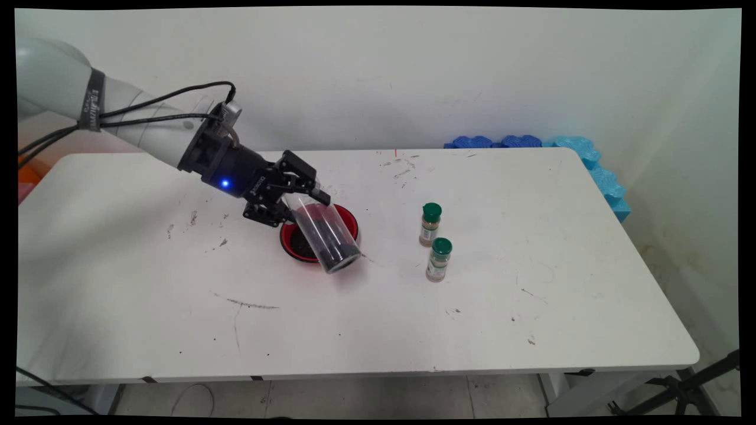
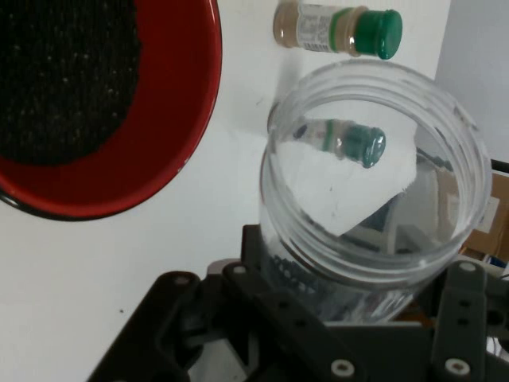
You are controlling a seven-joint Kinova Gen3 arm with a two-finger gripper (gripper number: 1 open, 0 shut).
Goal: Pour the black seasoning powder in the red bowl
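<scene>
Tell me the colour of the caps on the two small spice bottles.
Green, on both spice bottles; clearest in the main view.

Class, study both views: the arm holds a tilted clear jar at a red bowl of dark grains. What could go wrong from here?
1. The clear jar's lower end hangs at the red bowl's near rim, so anything leaving it might land on the table.
2. The gripper clamps the smooth jar near its upper end only; tilted, it could slip.
3. Two spice bottles stand close by; a sideways swing could topple them.
</scene>
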